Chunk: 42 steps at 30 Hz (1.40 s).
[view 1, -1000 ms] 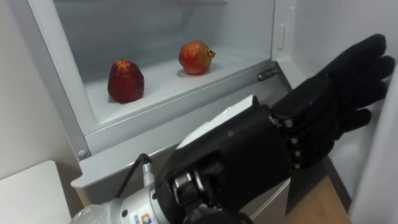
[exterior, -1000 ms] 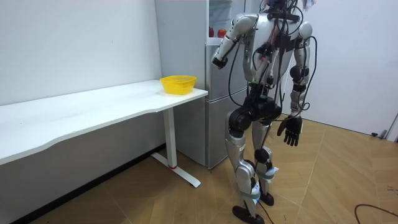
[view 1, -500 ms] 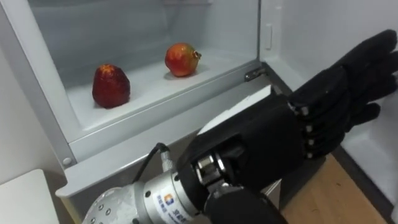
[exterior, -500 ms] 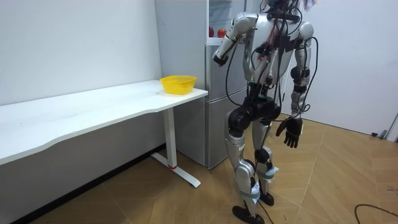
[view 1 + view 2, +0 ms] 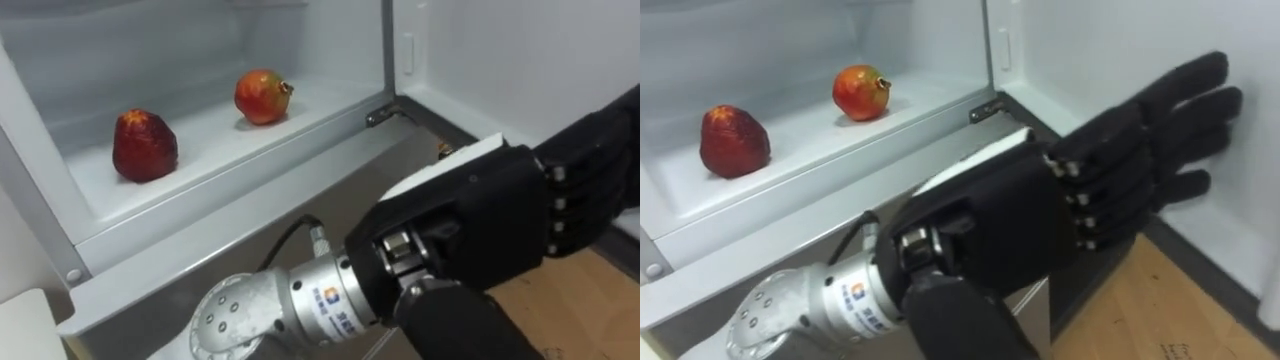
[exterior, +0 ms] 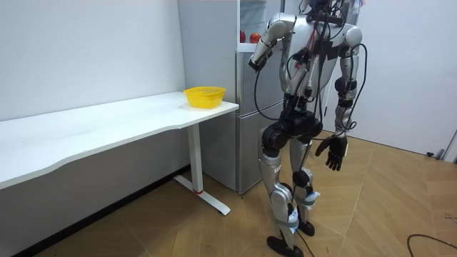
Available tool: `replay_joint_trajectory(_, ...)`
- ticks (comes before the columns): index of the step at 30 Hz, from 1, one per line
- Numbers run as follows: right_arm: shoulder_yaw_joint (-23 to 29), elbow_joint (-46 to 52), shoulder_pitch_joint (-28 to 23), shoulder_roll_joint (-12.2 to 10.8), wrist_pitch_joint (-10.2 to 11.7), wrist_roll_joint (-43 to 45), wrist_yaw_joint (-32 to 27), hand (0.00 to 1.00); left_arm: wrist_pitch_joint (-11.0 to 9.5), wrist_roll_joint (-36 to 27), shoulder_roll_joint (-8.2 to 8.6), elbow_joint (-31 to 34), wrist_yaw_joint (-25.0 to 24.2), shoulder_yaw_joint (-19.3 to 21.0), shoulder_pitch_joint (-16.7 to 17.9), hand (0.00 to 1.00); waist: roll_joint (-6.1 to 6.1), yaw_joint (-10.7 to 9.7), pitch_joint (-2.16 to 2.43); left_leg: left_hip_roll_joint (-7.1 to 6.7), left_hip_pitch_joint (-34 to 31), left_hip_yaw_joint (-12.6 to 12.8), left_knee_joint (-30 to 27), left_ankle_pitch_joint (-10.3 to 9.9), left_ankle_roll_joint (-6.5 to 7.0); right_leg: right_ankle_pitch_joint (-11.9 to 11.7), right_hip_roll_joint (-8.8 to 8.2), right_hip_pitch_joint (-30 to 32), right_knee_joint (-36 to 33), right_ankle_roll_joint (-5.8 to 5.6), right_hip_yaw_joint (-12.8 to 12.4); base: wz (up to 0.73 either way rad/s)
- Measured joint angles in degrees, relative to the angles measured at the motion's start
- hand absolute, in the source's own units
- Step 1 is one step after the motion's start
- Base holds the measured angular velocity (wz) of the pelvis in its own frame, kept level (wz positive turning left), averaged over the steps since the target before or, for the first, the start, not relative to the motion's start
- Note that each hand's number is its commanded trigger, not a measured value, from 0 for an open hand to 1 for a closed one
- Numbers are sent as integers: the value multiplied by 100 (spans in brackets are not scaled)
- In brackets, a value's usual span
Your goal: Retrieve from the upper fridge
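White walls and a wood floor frame the robot, which stands upright just beside the tall silver-grey fridge (image 6: 246, 107), with a long white table (image 6: 107, 125) to the room view's left. A yellow bowl (image 6: 204, 96) sits at the table's end nearest the fridge; I cannot tell what is in it. The fridge's upper compartment (image 5: 200, 150) is open, and two fruits rest well apart on its white floor: a dark red fruit (image 5: 144, 146) on the left and nearer, a rounder red-orange pomegranate (image 5: 261, 96) farther back to the right. The left hand (image 5: 1090, 190) is raised in front of the compartment, right of both fruits, fingers straight and together, empty, by the open door (image 5: 1110, 50). The right hand (image 6: 333, 151) hangs low at the robot's side, fingers loose.
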<state>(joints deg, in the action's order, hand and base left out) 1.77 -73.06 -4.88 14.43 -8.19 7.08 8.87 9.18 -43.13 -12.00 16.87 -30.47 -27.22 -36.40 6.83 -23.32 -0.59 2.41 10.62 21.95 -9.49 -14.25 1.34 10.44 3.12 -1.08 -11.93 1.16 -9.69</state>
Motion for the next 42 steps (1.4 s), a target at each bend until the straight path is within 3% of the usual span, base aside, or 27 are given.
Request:
replay_joint_trajectory(4, -1, -77, 48, 7, -62, -19, -3, 0, 72, 2, 125, 3, -1, -44, -36, 0, 2, -23, 1, -4, 1, 0, -5, 0, 0, -1, 10, 3, 15, 1, -37, -5)
replay_joint_trajectory(11, 0, -100, 51, 55, -64, -55, -6, 0, 76, 26, 122, 3, -1, -120, -247, 0, 21, -23, 15, -2, 2, -10, -5, 0, 0, -1, 11, 2, 11, 2, -45, 0)
replay_joint_trajectory(14, 10, -100, 39, 54, -60, -55, -8, 0, 79, 91, 37, 35, 0, -110, -266, 0, 29, 5, 15, 13, 10, 0, 1, 0, 0, -9, 8, -21, 11, 15, -48, 0)
replay_joint_trajectory(18, 15, -106, 35, 62, -18, -58, -45, 0, 79, 152, -261, 133, 24, 72, -263, 0, 47, 75, 16, 34, 1, -19, 5, 0, -1, -24, 10, -51, 14, 37, -35, 0)
replay_joint_trajectory(21, 30, -102, -29, 60, 18, -4, -75, 0, 80, 307, -364, 256, 33, 507, -253, 0, 75, 311, 35, 38, -56, -74, -5, 2, -2, -28, 1, -18, 4, 43, 31, 8)
replay_joint_trajectory(23, 192, -90, -105, 50, 18, 12, -68, 0, 77, 402, -556, 455, 103, 946, -185, 0, 71, 504, 32, 40, -46, -154, 5, 11, -18, -30, 10, -20, -17, 46, 50, 11)
replay_joint_trajectory(25, 394, -45, -224, 51, 45, 27, -90, 0, 73, 691, -1007, 907, 314, 1570, 156, 0, 67, 759, 31, 45, -73, -265, 2, 17, -28, -36, 3, -27, -17, 56, 146, 16)
replay_joint_trajectory(28, 510, 9, -423, 26, 111, 188, -164, 0, 73, 1032, -1363, 1331, 526, 2325, 651, 0, 2, 1143, -2, 42, -96, -497, 2, 19, -32, -40, -23, -95, 17, 65, 389, 44)
replay_joint_trajectory(31, 543, 40, -525, 5, 118, 389, -283, 0, 20, 1392, -1508, 1535, 884, 2941, 823, 0, -106, 1601, 14, 8, -169, -691, 1, 24, -39, -40, -48, -115, 42, 65, 659, 45)
replay_joint_trajectory(34, 577, 239, -587, -9, 135, 689, -372, 0, -121, 1896, -1598, 1661, 1260, 3336, 1118, 0, -208, 1923, 34, -15, -190, -866, -5, 31, -52, -41, -111, -190, 127, 62, 903, 46)
replay_joint_trajectory(35, 578, 276, -583, -12, 153, 703, -391, 0, -153, 1966, -1599, 1682, 1320, 3430, 1219, 0, -227, 1971, 44, -16, -191, -883, -7, 31, -52, -42, -115, -196, 130, 60, 937, 29)
replay_joint_trajectory(36, 580, 354, -579, -15, 218, 761, -410, 0, -246, 2137, -1600, 1727, 1453, 3593, 1426, 0, -219, 2092, 89, -23, -196, -919, -9, 31, -52, -40, -122, -204, 133, 58, 970, 19)
replay_joint_trajectory(40, 581, 423, -558, -84, 338, 892, -563, 0, -448, 2405, -1597, 1854, 1858, 4162, 2112, 0, -250, 2296, 102, -58, -224, -1156, -14, 35, -59, -34, -175, -312, 205, 48, 1232, 31)
replay_joint_trajectory(42, 581, 404, -563, -130, 327, 891, -641, 0, -468, 2403, -1595, 1854, 2050, 4374, 2250, 0, -225, 2409, 105, -77, -229, -1256, -17, 37, -60, -28, -198, -388, 225, 37, 1334, 33)
